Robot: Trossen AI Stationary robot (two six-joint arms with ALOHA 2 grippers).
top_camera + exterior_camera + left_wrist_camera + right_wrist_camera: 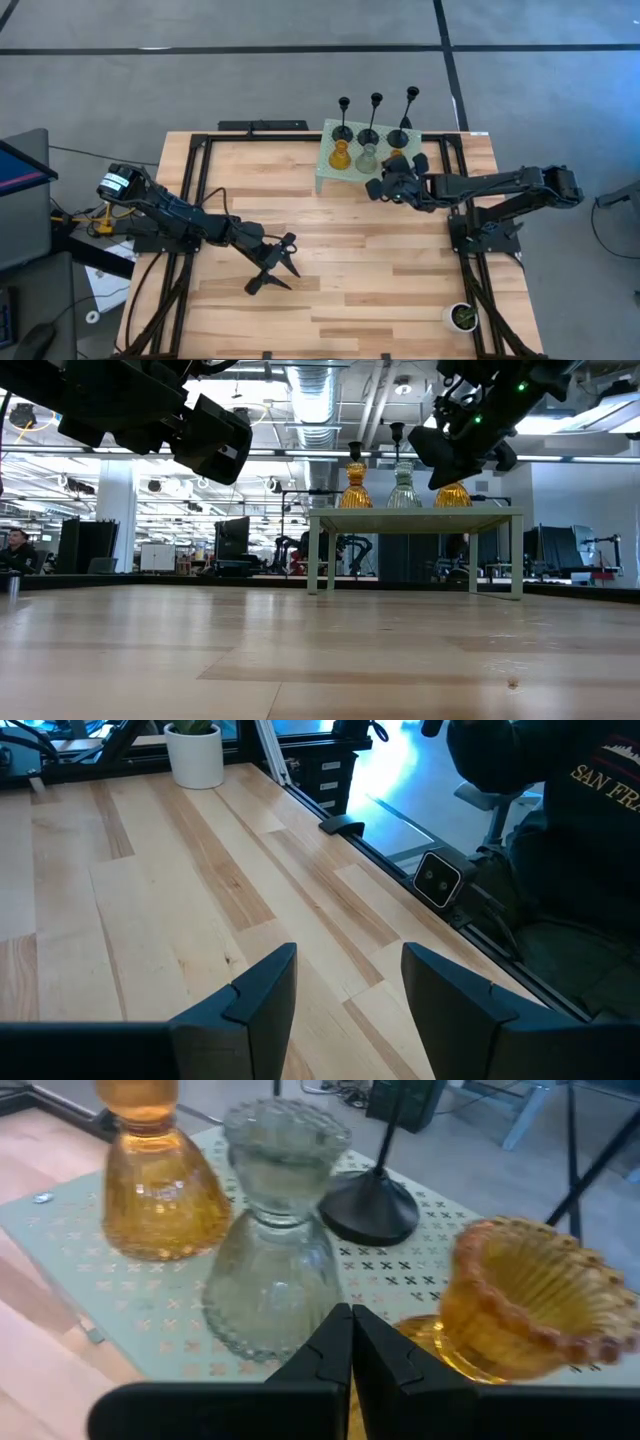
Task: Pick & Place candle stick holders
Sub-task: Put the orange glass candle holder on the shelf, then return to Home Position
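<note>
A pale green stand (pixel 328 170) is at the table's far middle. Three black thin-stemmed holders (pixel 372 128) stand in a row at its back. In front of them stand an amber holder (pixel 150 1180), a grey-green holder (pixel 272 1250) and a second amber holder (pixel 530 1305). My right gripper (pixel 350 1320) is shut and hovers at the stand's near right side, its tips before the gap between the grey-green holder and the second amber one. My left gripper (pixel 345 990) is open and empty over the table's middle left (pixel 280 265).
A small white pot with a green plant (pixel 462 317) stands near the table's front right corner. Bare wood lies between the stand and the near edge. A person in a dark shirt (pixel 580 840) sits beyond the table's edge.
</note>
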